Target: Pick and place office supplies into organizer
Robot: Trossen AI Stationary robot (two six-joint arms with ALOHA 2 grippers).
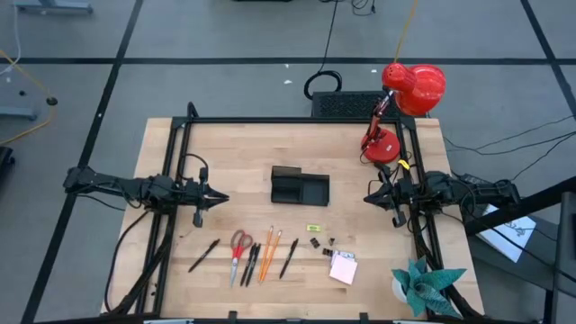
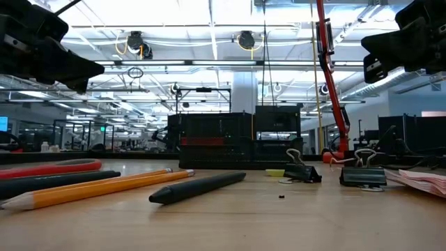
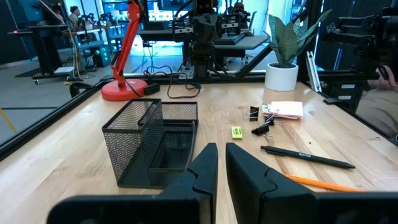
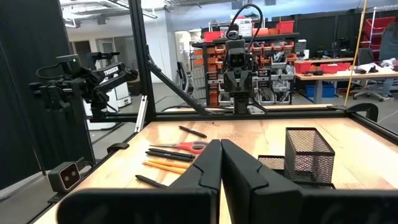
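Wooden table (image 1: 225, 153): black mesh organizer (image 1: 299, 187) centre, taller section; both tools narrow, empty.

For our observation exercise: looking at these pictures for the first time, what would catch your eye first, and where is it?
The red desk lamp at the table's far right corner stands out most. Next comes the black mesh organizer at the table's middle, between the left gripper and right gripper. Along the near edge lie the red-handled scissors, orange pencils and pink sticky-note pad.
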